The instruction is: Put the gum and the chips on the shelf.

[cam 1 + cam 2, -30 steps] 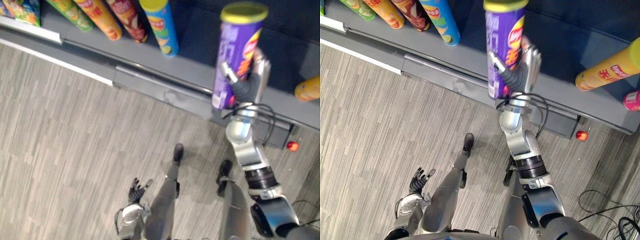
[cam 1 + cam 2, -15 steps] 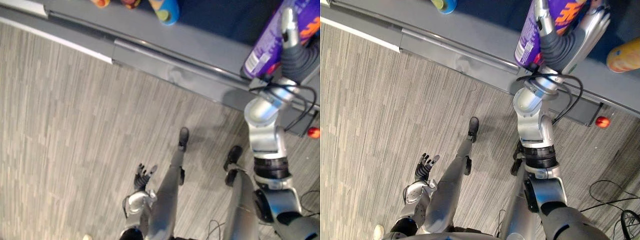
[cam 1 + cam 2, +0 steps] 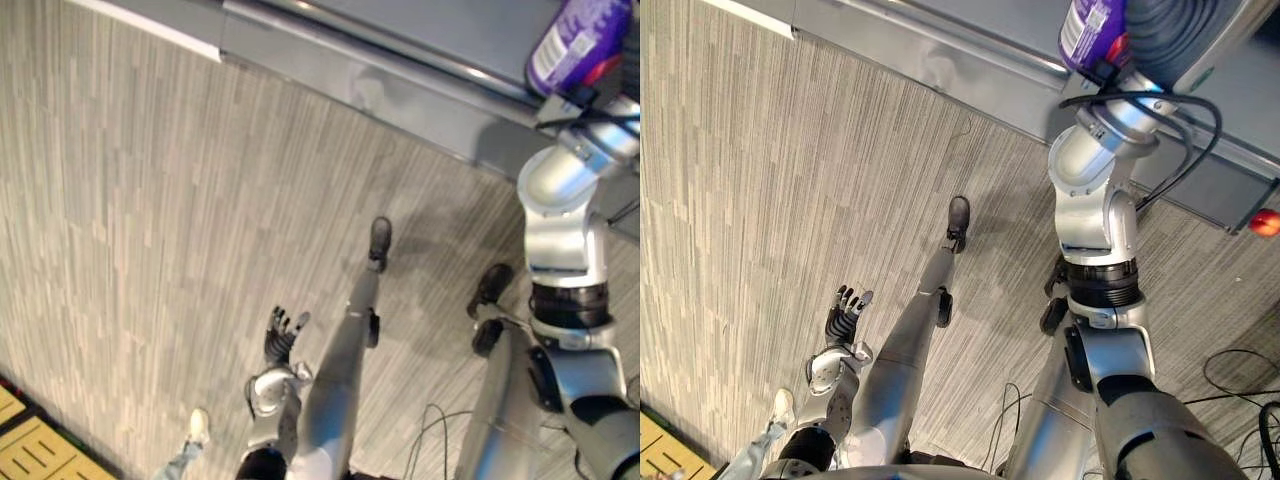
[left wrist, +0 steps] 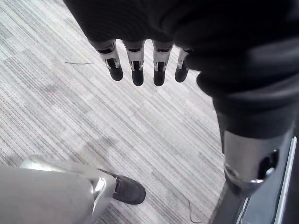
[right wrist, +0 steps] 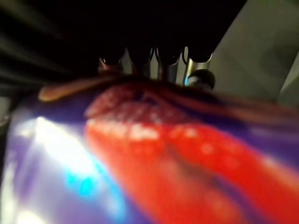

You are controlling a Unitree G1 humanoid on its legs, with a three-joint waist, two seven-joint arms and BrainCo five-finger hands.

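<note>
Purple cylindrical chips can point(image 3: 578, 42) held over the grey shelf ledge point(image 3: 400, 90).
The right hand point(image 5: 161, 70) curls its fingers round the chips can, whose pale base end points down toward the floor, long axis rising past the view's top edge. The left hand point(image 3: 283, 335) hangs loose-fingered, holding nothing, above grey striped carpet point(image 3: 150, 200).

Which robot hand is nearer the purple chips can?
Right. The right robot hand grips the purple chips can at the shelf; the left robot hand hangs open, far from it.
</note>
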